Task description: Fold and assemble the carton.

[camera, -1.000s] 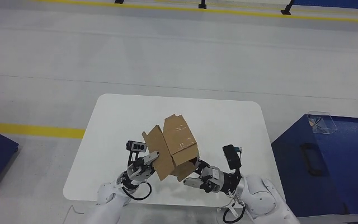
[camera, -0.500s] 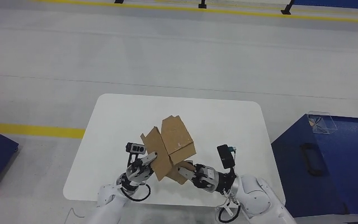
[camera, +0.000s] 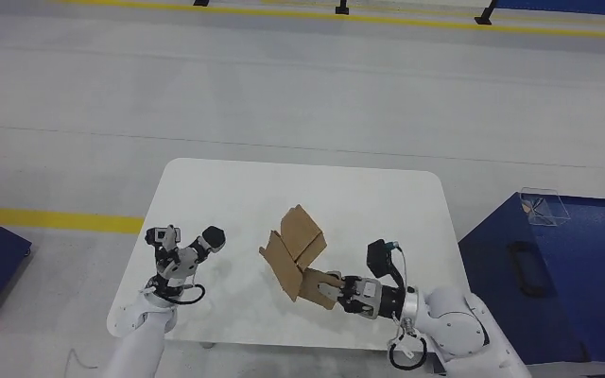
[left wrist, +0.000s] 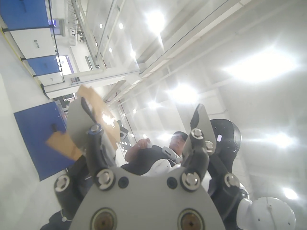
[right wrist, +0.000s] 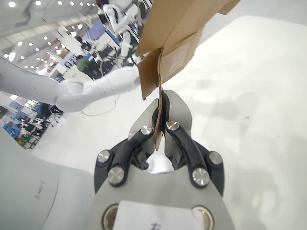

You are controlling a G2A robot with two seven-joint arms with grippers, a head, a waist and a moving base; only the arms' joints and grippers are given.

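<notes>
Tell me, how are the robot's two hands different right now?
The left hand is open and empty; the right hand is shut on the carton. The left hand is apart from the carton, over the left side of the table; the right hand touches it. The left hand points at the ceiling; the right hand along the table. Both have grey fingertips.

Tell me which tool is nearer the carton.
Right. The right tool is shut on a flap of the carton. The left tool is open and empty, well apart from it, toward the opposite edge of the table.
</notes>
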